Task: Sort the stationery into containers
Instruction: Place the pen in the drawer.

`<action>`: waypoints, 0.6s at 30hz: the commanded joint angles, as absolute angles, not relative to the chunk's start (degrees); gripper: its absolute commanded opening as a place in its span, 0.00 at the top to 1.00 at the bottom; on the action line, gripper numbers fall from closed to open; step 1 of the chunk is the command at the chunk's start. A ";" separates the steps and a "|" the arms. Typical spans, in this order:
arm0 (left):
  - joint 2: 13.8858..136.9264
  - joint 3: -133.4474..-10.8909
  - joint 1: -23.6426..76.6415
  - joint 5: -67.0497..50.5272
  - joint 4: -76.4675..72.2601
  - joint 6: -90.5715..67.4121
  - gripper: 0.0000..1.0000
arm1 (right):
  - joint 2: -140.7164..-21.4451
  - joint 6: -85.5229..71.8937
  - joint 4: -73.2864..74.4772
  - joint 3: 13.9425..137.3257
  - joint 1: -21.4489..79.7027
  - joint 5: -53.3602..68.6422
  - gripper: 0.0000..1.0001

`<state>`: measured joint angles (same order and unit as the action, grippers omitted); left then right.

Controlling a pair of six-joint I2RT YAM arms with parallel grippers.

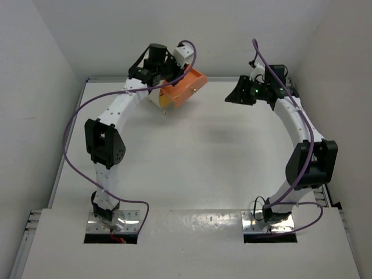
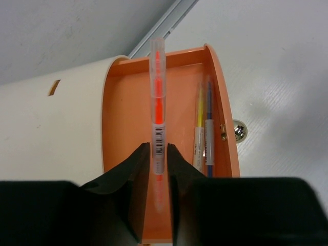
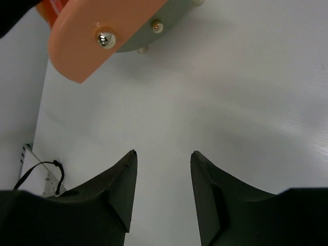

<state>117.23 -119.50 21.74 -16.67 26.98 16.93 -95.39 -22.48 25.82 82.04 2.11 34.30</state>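
The job looks well along to me. The left claw point(image 2: 158, 154) hangs right over the pulled-out orange drawer point(image 2: 123, 113) of the cream cabinet point(image 2: 51, 133). A clear-barrelled orange pen point(image 2: 158, 92) stands between its fingers, pointing out above the drawer floor. The fingers sit tight against the pen, but I cannot tell whether they pinch it or stand just clear of it. A yellow pen point(image 2: 199, 123) and a blue pen point(image 2: 209, 133) already lie side by side in the drawer, along its front wall. The right claw point(image 3: 163, 159) is spread apart and holds nothing, hovering over the bare counter point(image 3: 230, 92) near the drawer's knob point(image 3: 104, 39). From above I see no other loose stationery, though the arms hide a little. I judge that dropping this pen in is most of what remains.
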 commanded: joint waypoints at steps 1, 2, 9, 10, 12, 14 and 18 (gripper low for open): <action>117.07 -120.15 20.92 -16.88 26.72 17.40 0.70 | -96.76 -21.45 24.52 86.47 3.51 34.19 0.54; 117.07 -120.41 20.92 -17.14 26.81 17.58 0.66 | -96.77 -21.53 24.61 87.01 3.60 34.28 0.54; 115.14 -124.10 20.22 -15.56 26.20 15.30 0.40 | -98.70 -23.64 22.50 88.59 4.75 33.92 0.57; 113.57 -124.28 19.95 -15.12 24.02 12.94 0.40 | -98.88 -24.86 21.72 88.33 5.01 33.93 0.58; 111.98 -124.28 19.07 -14.86 20.59 10.47 0.41 | -99.14 -27.67 19.43 87.98 5.89 34.10 0.62; 110.40 -124.63 18.37 -13.63 19.25 9.23 0.44 | -99.84 -29.61 16.37 87.89 6.85 34.71 0.63; 109.16 -122.35 16.00 -12.31 15.75 4.86 0.52 | -102.74 -34.35 13.54 91.04 8.61 34.63 0.72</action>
<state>114.17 -121.45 18.26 -13.89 22.41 9.89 -100.71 -29.26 19.44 87.20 7.14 34.13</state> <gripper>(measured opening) 0.495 0.306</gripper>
